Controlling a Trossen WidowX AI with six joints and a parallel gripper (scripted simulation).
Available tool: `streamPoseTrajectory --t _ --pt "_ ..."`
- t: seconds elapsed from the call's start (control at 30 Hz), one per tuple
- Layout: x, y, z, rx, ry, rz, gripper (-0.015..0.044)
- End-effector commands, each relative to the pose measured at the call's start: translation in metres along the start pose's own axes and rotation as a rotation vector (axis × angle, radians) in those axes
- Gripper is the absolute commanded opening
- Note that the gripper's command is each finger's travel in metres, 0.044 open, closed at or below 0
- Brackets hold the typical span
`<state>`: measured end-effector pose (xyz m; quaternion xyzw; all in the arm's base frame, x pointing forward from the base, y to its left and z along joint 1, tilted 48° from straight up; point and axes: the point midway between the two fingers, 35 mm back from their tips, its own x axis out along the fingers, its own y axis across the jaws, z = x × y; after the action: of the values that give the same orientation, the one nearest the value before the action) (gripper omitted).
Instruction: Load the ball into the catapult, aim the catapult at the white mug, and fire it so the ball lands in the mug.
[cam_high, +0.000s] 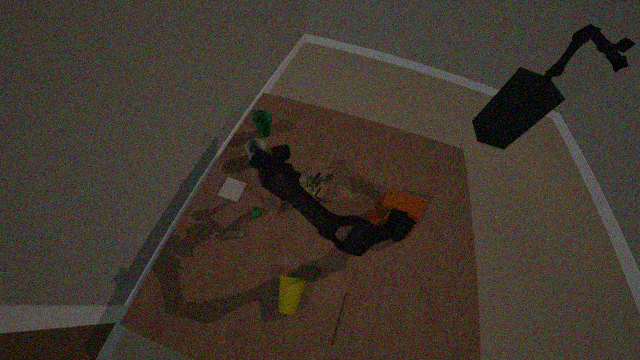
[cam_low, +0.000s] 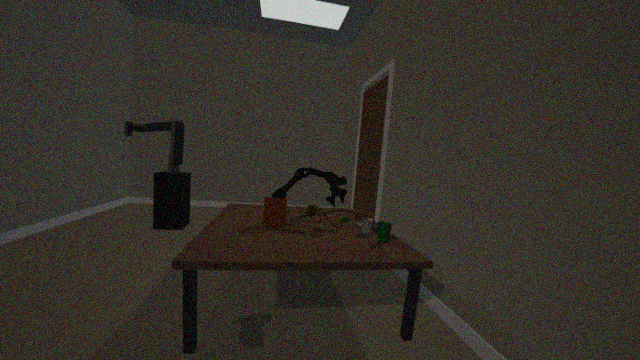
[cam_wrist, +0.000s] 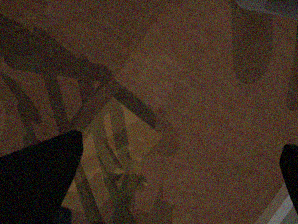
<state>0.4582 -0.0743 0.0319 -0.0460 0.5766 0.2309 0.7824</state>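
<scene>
The tan catapult (cam_high: 314, 184) stands mid-table, dim and thin-framed; part of a tan surface that looks like it shows in the wrist view (cam_wrist: 137, 132). The white mug (cam_high: 255, 145) (cam_low: 368, 226) stands beyond it, partly hidden by the gripper in the top view. A small round green thing (cam_high: 256, 213) (cam_low: 344, 219), which looks like the ball, lies apart from the catapult. My gripper (cam_high: 268, 154) (cam_low: 337, 199) (cam_wrist: 184, 148) is wide open and empty. It hangs above the table, short of the mug in the exterior view. I cannot make out the catapult's cup.
A green cup (cam_high: 262, 122) (cam_low: 384, 232) stands beside the mug. A white square (cam_high: 232, 189) and a pale block (cam_high: 233, 233) lie near the table's edge. A yellow cup (cam_high: 290, 296) stands apart. The arm rises from an orange base (cam_high: 407, 200) (cam_low: 275, 212).
</scene>
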Motion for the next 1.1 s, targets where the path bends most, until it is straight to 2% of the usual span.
streamPoseTrajectory --t 0.0,0.77,0.93,1.07 --pt "0.003 -0.025 0.010 0.141 -0.069 0.009 0.0440" --pt "-0.009 -0.159 0.023 0.799 -0.417 0.122 0.0440" --pt "-0.010 -0.195 0.018 0.901 -0.506 0.156 0.0440" --pt "-0.010 -0.200 0.017 0.914 -0.518 0.161 0.0440"
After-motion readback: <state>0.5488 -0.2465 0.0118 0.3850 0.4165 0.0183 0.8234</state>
